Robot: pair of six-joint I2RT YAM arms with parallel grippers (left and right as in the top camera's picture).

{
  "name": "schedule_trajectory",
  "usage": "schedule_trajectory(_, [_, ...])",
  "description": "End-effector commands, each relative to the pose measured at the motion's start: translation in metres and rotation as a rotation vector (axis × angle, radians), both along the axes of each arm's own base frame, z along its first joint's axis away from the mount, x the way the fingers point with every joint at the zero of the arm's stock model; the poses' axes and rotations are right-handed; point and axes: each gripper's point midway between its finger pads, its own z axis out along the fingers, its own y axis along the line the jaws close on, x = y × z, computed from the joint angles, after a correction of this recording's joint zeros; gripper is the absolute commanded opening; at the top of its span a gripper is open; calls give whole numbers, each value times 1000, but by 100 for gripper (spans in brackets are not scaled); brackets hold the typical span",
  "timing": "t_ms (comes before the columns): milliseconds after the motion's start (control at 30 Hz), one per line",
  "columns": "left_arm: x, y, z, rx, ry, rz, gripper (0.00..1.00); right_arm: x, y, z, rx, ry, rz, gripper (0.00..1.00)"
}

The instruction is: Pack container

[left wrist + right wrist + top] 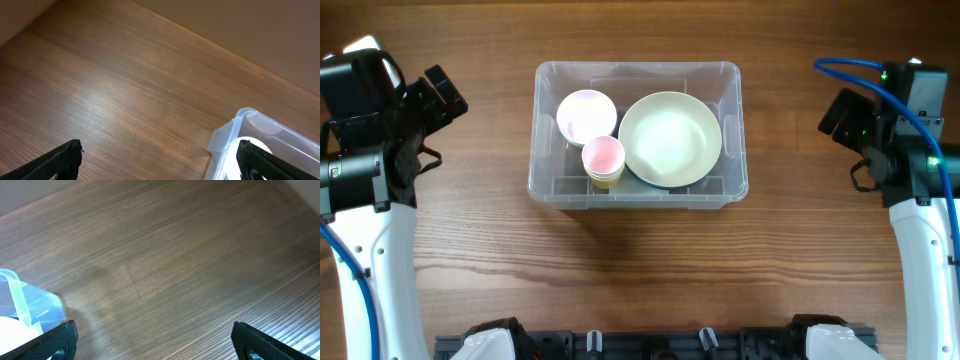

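The clear plastic container (545, 180) stands at the table's middle back. Inside it lie a large pale green plate (670, 138), a white-pink bowl (585, 115) and a pink cup stacked on a yellow one (603, 160). My left gripper (445, 95) is open and empty, left of the container; in the left wrist view (160, 160) a container corner (235, 135) shows at the right. My right gripper (840, 112) is open and empty, right of the container; in the right wrist view (155, 340) a container corner (40, 307) shows at the left.
The wooden table (640, 270) surrounds the container. A black rail with mounts (650, 345) runs along the front edge. A blue cable (850, 68) loops over the right arm.
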Motion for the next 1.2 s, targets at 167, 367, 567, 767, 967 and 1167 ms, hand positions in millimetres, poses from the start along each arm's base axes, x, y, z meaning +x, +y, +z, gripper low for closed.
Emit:
schedule_trajectory(167, [0, -1, 5, -22, -19, 2, 100, 1, -3, 6, -10, -19, -22, 100])
schedule_trajectory(367, [0, -1, 5, -22, -19, 2, 100, 1, -4, 6, -10, -19, -22, 100])
schedule_trajectory(567, [0, -1, 5, -22, -18, 2, 100, 1, -3, 5, -10, -16, -20, 100])
schedule_trajectory(767, [0, -1, 5, -22, -19, 2, 100, -12, -3, 31, -39, -86, 0, 100])
schedule_trajectory(967, [0, -1, 5, -22, -19, 2, 100, -46, 7, 114, -39, -422, 22, 100])
schedule_trajectory(1167, [0, -1, 5, -22, -18, 2, 100, -110, 33, 191, -7, -812, 128, 100])
